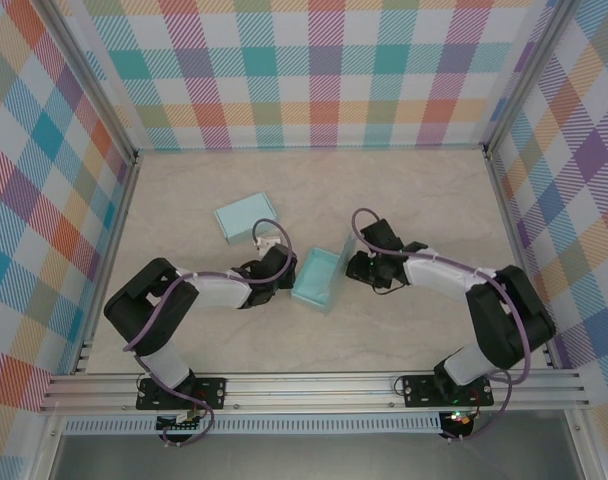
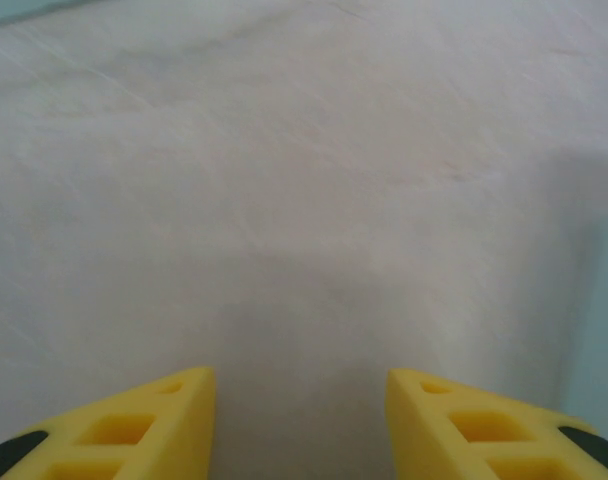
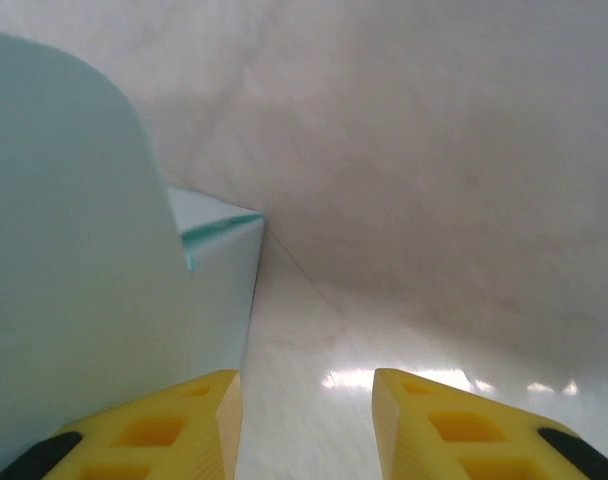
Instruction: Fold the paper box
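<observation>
Left, on the pale marbled table [image 1: 424,200]: a closed pale-teal paper box [image 1: 242,216], lying apart. Left gripper [image 2: 299,380]: yellow jaws spread over bare tabletop, nothing between them, just beside the box. Centre: shallow pale-teal paper box [image 1: 317,281], one side flap [image 3: 74,260] standing upright. Right gripper [image 3: 306,376]: jaws parted and empty, alongside that flap. The paper is probably light, thin, easily creased and prone to sliding. Flaps are best taken near their free edges.

A robot test cell with checked walls [image 1: 324,70] and aluminium rails [image 1: 314,385].
</observation>
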Controlling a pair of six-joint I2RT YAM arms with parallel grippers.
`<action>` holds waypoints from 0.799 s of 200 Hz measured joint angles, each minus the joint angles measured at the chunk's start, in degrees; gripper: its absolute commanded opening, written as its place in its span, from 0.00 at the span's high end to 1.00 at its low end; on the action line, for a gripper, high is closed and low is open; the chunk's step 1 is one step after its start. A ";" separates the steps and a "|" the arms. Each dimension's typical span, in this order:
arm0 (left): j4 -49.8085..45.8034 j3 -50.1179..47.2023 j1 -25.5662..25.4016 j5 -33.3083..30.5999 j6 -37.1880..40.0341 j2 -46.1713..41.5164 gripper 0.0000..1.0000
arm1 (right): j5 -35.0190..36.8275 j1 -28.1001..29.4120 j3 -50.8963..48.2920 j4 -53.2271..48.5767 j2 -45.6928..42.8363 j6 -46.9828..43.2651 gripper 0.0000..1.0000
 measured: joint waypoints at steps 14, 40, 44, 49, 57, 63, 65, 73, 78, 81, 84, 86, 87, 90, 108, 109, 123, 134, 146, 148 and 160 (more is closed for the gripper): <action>0.61 -0.28 -3.37 -0.28 -1.53 -0.07 0.53 | -0.24 -1.29 3.37 0.33 3.19 -1.42 0.60; 2.36 -1.03 -9.75 -1.14 -4.55 -0.22 0.52 | -0.87 -3.58 9.88 0.17 8.61 -4.59 0.57; 2.54 -1.05 -10.80 -1.44 -4.98 -0.24 0.51 | -0.90 -3.98 10.84 0.07 9.29 -5.05 0.57; 2.80 -1.09 -12.00 -1.81 -5.49 -0.24 0.51 | -0.90 -4.48 11.85 -0.09 9.92 -5.66 0.56; 3.23 -1.09 -13.51 -2.51 -6.12 -0.31 0.51 | -0.87 -5.18 13.16 -0.44 10.56 -6.51 0.54; 3.43 -1.09 -14.45 -3.10 -6.38 -0.55 0.51 | -0.81 -5.68 13.86 -0.79 10.69 -7.06 0.53; 3.43 -1.09 -14.62 -3.21 -6.49 -0.61 0.51 | -0.83 -5.86 14.03 -0.94 10.69 -7.30 0.52; 3.43 -1.22 -15.39 -4.11 -6.88 -1.33 0.50 | -0.61 -6.69 14.36 -1.31 10.38 -7.93 0.50; 3.50 -1.40 -15.74 -4.61 -7.06 -1.86 0.50 | -0.39 -7.26 14.36 -1.55 9.99 -8.35 0.48; 3.41 -1.53 -15.87 -4.98 -7.13 -2.36 0.49 | -0.11 -7.63 14.29 -1.84 9.64 -8.39 0.46; 3.43 -1.73 -15.96 -5.35 -7.21 -2.75 0.49 | 0.07 -7.96 14.16 -2.03 9.31 -8.79 0.44; 3.43 -1.84 -15.96 -5.66 -7.26 -3.10 0.48 | 0.15 -8.20 14.08 -2.25 9.01 -9.01 0.42; 3.41 -1.88 -15.96 -5.75 -7.23 -3.23 0.48 | 0.24 -8.28 14.03 -2.36 8.85 -9.01 0.41; 3.37 -2.05 -15.96 -6.16 -7.26 -3.69 0.48 | 0.66 -8.74 13.77 -2.64 8.20 -9.35 0.37; 2.45 -2.93 -15.96 -8.98 -6.75 -7.02 0.43 | 2.73 -10.40 11.69 -5.03 2.93 -10.54 0.12; 2.32 -2.95 -15.96 -9.16 -6.67 -7.28 0.43 | 3.02 -10.56 11.54 -5.25 2.36 -10.82 0.11; 1.31 -3.19 -15.76 -10.93 -5.20 -10.05 0.38 | 5.49 -11.37 10.05 -7.58 -3.30 -11.93 0.00; 0.79 -3.30 -15.37 -11.69 -3.15 -12.46 0.32 | 7.23 -11.34 9.07 -9.31 -7.76 -12.87 0.01; 0.46 -3.41 -14.19 -11.30 -0.02 -15.26 0.29 | 9.03 -11.30 8.02 -11.30 -12.55 -13.49 0.00; 0.42 -3.43 -13.88 -11.15 0.92 -15.74 0.28 | 9.25 -11.30 7.91 -11.65 -13.09 -13.51 0.00; 0.35 -3.65 -11.43 -9.70 5.01 -18.53 0.26 | 10.88 -11.30 7.13 -13.92 -17.18 -13.68 0.00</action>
